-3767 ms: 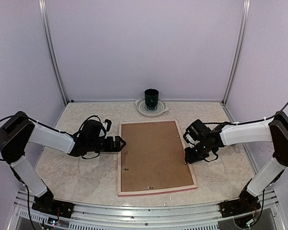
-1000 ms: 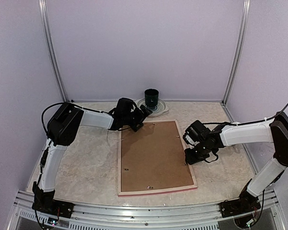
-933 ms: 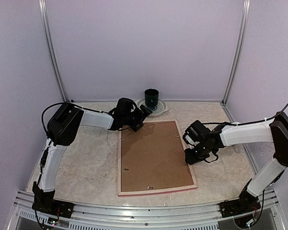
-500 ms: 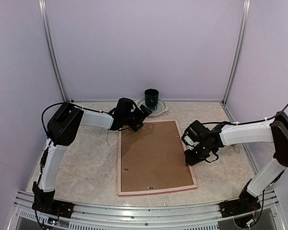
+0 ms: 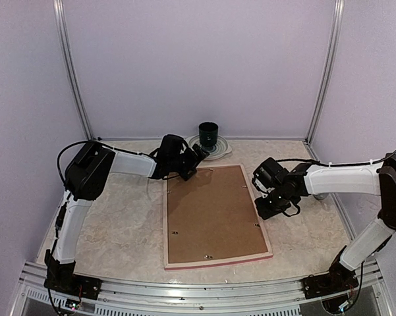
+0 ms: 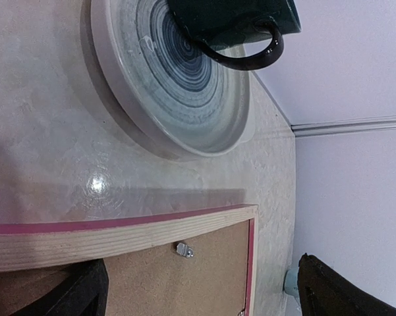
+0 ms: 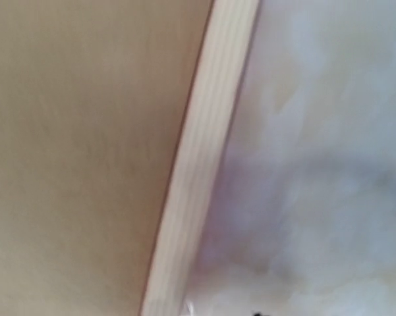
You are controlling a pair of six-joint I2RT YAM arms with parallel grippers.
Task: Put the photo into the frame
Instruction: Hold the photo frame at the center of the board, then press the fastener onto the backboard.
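The frame (image 5: 217,263) lies face down on the table, its pale wood back and thin pink edge around a brown backing board (image 5: 211,210). The photo is out of view. My left gripper (image 5: 191,163) hovers at the frame's far left corner. In the left wrist view its dark fingers (image 6: 85,296) stand wide apart, open and empty, over the far rim (image 6: 118,240) and a small metal clip (image 6: 182,249). My right gripper (image 5: 262,208) is at the frame's right edge. The right wrist view is blurred, showing only the backing board, the rim (image 7: 198,164) and the table.
A dark green mug (image 5: 208,131) stands on a blue-grey ringed plate (image 5: 192,146) at the back, just beyond the frame's far edge and close to my left gripper. White walls and metal posts enclose the table.
My right gripper has moved slightly farther along the frame's right edge, and the frame has shifted a little to the right. The left arm has moved from beside the frame's left edge to its far left corner.
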